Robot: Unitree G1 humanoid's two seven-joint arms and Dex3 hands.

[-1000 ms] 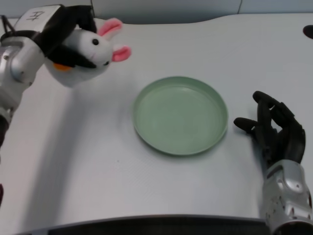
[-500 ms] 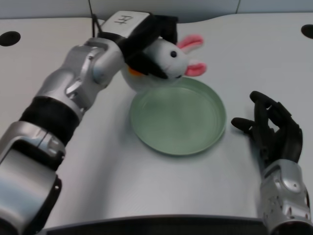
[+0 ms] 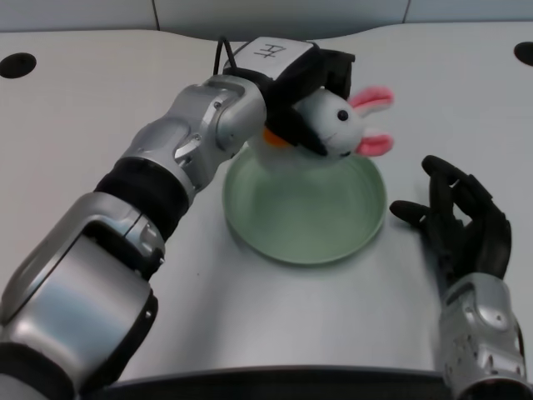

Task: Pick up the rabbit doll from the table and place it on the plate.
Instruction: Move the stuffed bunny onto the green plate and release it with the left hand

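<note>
Rabbit doll (image 3: 337,127) hangs in our left hand (image 3: 310,92), whose black fingers wrap over its white body from above and grip it firmly. It sits in the air over the far rim of the green plate (image 3: 283,223), head and pink ears pointing toward our right, a patch of orange showing at its underside. We judge that it is clear of the plate, though from this head view we cannot tell how high it floats.

We take the step in hand to be the lowering and release. To do it well, we would bring the doll a little nearer to us so that it sits over the plate's middle, not its far edge, since a soft toy let go at the rim may roll off onto the white surface (image 3: 75,125). We would then lower it until its base rests on the plate floor, and only then spread the fingers. Opening them while the doll is high risks a bounce or a tumble. The fingers should lift straight up afterwards, so that they do not drag the plush fabric along.

As for the plate itself, it is a shallow round dish with a raised lip, and we see nothing lying in it. Our right hand (image 3: 462,225) rests just beside the plate's right edge, apart from it.
</note>
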